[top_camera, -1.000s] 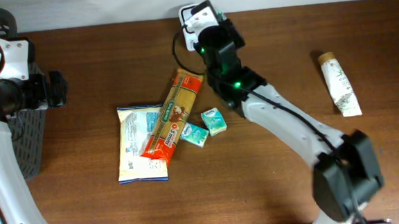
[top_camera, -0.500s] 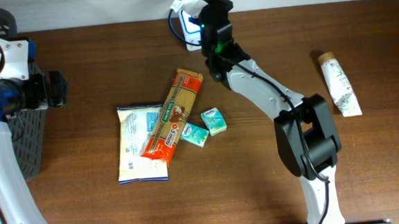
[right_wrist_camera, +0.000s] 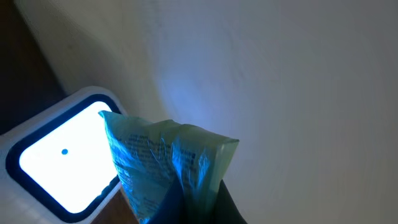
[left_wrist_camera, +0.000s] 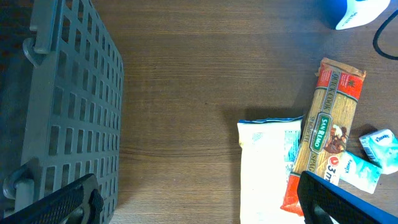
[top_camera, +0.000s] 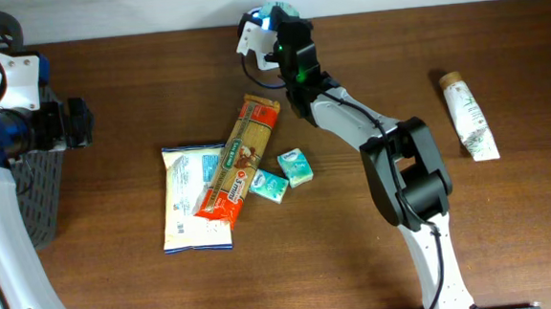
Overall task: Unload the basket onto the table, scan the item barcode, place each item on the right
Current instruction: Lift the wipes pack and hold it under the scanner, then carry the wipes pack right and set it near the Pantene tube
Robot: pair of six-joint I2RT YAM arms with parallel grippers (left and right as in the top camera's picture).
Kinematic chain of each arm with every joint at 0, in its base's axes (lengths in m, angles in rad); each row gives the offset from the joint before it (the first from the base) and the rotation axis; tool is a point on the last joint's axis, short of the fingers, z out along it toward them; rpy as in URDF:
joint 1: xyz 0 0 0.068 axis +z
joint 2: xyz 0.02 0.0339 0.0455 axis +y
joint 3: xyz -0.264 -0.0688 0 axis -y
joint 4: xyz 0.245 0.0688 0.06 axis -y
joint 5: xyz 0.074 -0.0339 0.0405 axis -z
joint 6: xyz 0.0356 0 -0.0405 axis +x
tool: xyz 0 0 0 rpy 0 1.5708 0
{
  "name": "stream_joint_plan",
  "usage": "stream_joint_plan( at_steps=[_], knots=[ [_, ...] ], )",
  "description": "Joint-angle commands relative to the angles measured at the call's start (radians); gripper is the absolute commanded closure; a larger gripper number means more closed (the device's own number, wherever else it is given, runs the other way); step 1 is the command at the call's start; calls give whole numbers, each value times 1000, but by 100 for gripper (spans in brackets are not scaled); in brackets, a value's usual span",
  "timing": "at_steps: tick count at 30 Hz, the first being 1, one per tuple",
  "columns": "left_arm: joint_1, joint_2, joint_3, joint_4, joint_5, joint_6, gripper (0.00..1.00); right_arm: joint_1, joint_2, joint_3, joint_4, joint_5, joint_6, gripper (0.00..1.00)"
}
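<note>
My right gripper (right_wrist_camera: 196, 200) is shut on a small teal-green packet (right_wrist_camera: 168, 160), the item, with its printed side lit blue. The packet stands upright just in front of the scanner's (right_wrist_camera: 56, 155) glowing white window. From overhead, the right gripper (top_camera: 282, 29) is at the table's back edge beside the white scanner (top_camera: 252, 38). The barcode itself is too blurred to make out. My left gripper (left_wrist_camera: 199, 208) hangs open above bare wood, with nothing between its fingers. It sits at the far left (top_camera: 77, 123) in the overhead view.
A pasta pack (top_camera: 242, 156) lies across a white bag (top_camera: 194, 203) mid-table, with two small teal boxes (top_camera: 295, 168) beside it. A white tube (top_camera: 470, 116) lies at the right. A grey basket (left_wrist_camera: 68, 118) stands at the left edge. The right arm's cable (left_wrist_camera: 382, 43) loops nearby.
The right arm has swung toward the table's back edge, carrying the packet up to the scanner, which now glows blue on it. The left arm has stayed still.
</note>
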Motion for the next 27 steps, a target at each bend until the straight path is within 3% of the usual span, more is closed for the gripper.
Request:
stream_joint_plan(
  at_steps=[1,14,18,21,24,27],
  knots=[
    [5,1,3,-2,11,12,1,8,2,26,18,-2,1,96],
    [5,1,3,-2,11,12,1,26,-5,26,22,32,1,96],
    [5,1,3,-2,11,12,1,40,-146,26,-29,169,305,96],
    [5,1,3,-2,11,12,1,38,-329,26,-305,113,553,96],
    [5,1,3,-2,11,12,1,2,-604,26,-827,-77,871,96],
    [5,1,3,-2,11,12,1,-88,-752,26,-1199,-100,1125,96]
  ],
)
